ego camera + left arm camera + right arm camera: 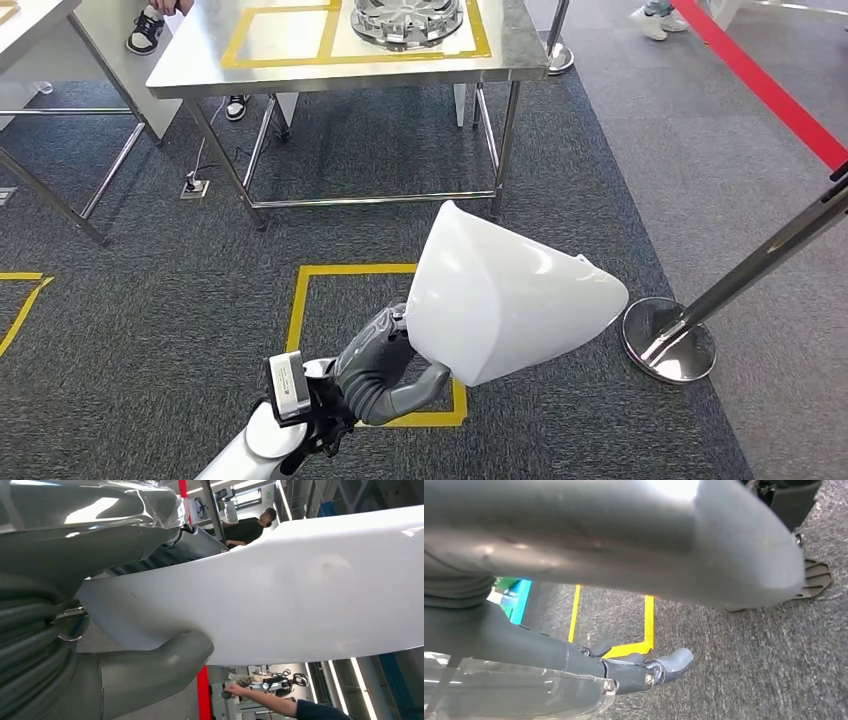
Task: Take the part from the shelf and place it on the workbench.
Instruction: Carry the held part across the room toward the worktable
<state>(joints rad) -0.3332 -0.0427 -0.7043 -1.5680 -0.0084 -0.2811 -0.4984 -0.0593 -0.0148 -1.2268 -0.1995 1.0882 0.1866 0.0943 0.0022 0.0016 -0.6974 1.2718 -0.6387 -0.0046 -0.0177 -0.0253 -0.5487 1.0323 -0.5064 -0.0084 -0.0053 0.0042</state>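
Left hand (385, 365) low in head view, fingers (150, 667) clamped on edge of white part (505, 300); part held in air above grey carpet and yellow floor square (330, 300). Steel desk (200, 60) farther ahead, well apart from part, carrying round metal wheel piece (405, 20). Right hand (624, 672) hangs over carpet, fingers loosely extended, holding nothing. Stanchion base (668, 340) right of part.

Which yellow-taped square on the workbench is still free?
The left square on the workbench: it encloses only bare steel. The right square already frames a round silver part. The left hand holds the white part.
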